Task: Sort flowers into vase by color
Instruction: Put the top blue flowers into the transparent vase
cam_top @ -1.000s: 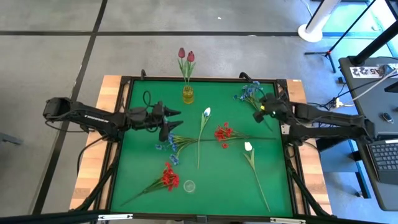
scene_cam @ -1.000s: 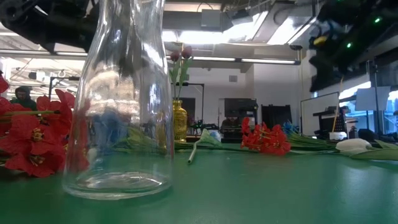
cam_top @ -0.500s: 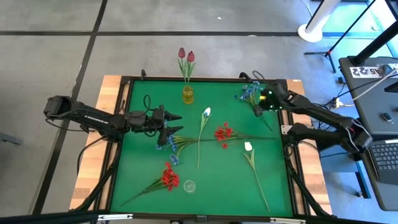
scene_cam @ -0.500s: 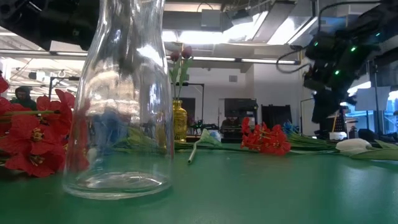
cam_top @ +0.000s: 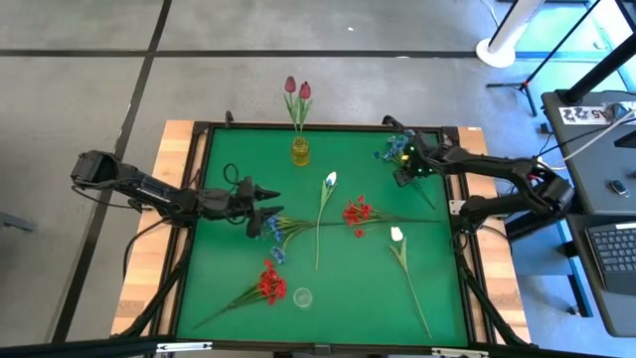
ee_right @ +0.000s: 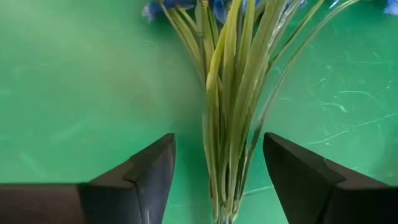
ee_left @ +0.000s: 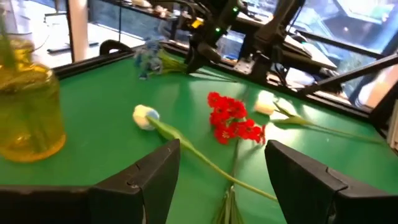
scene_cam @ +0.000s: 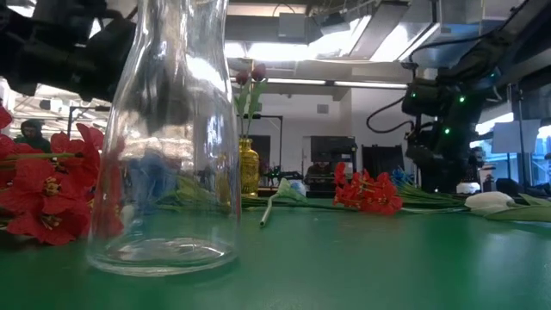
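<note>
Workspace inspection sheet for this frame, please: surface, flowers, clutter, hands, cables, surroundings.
Surface: green mat in a black frame.
Job's things: two pink tulips stand in the yellow vase; clear vase empty; red flowers, red cluster, two white tulips and two blue sprays lie flat.
Clutter: nothing seen.
Hands: left hand open by the middle blue spray; right hand open, astride the far blue spray's stems.
Cables: black loop on the left arm.
Surroundings: laptop, white stand.

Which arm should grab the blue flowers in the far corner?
The right: its open end effector straddles the blue spray stems. The left end effector is across the table.
</note>
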`<move>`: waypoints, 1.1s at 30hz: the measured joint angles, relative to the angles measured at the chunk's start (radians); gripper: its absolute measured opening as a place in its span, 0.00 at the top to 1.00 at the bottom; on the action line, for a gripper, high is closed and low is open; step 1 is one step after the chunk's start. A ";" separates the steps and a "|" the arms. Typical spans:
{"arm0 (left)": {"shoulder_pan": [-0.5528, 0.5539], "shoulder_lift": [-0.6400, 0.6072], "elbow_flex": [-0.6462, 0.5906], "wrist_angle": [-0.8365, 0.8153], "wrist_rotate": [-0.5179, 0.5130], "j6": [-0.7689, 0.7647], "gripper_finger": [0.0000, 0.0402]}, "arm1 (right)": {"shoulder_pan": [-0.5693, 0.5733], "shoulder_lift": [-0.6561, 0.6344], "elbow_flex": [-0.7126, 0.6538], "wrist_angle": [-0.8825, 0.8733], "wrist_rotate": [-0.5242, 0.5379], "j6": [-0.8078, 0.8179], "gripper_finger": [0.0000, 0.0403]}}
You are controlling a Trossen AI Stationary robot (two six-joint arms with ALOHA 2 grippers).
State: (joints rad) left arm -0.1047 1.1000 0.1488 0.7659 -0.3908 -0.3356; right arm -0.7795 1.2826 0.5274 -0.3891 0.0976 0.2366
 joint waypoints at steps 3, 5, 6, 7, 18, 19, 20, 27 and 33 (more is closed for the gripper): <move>0.000 0.000 -0.007 0.034 -0.002 -0.002 0.42 | 0.000 0.034 0.000 0.018 0.010 0.005 0.43; 0.000 0.000 -0.007 0.037 -0.001 0.000 0.42 | 0.000 0.049 0.001 0.029 0.014 0.006 0.47; -0.001 0.000 -0.007 0.037 -0.001 0.001 0.42 | 0.000 0.055 0.002 0.031 0.014 0.006 0.50; -0.001 0.000 -0.007 0.039 -0.001 0.001 0.42 | 0.000 0.060 0.003 0.033 0.012 0.006 0.54; -0.001 -0.001 -0.007 0.129 -0.001 -0.003 0.42 | 0.000 0.029 0.027 0.076 0.034 -0.029 0.96; -0.001 -0.001 -0.007 0.141 -0.001 -0.003 0.42 | 0.000 0.017 0.035 0.080 0.033 -0.029 0.94; -0.001 -0.001 -0.007 0.153 -0.001 -0.003 0.42 | 0.000 0.006 0.044 0.081 0.033 -0.031 0.93; 0.007 -0.001 0.045 0.186 0.000 -0.004 0.42 | 0.000 -0.142 0.095 0.169 -0.103 -0.042 0.98; 0.042 -0.001 0.214 -0.028 0.049 0.001 0.42 | 0.019 -0.292 0.096 0.339 -0.331 0.049 0.97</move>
State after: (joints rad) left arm -0.0632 1.0988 0.3631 0.7380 -0.3422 -0.3349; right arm -0.7601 0.9905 0.6235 -0.0497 -0.2333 0.2859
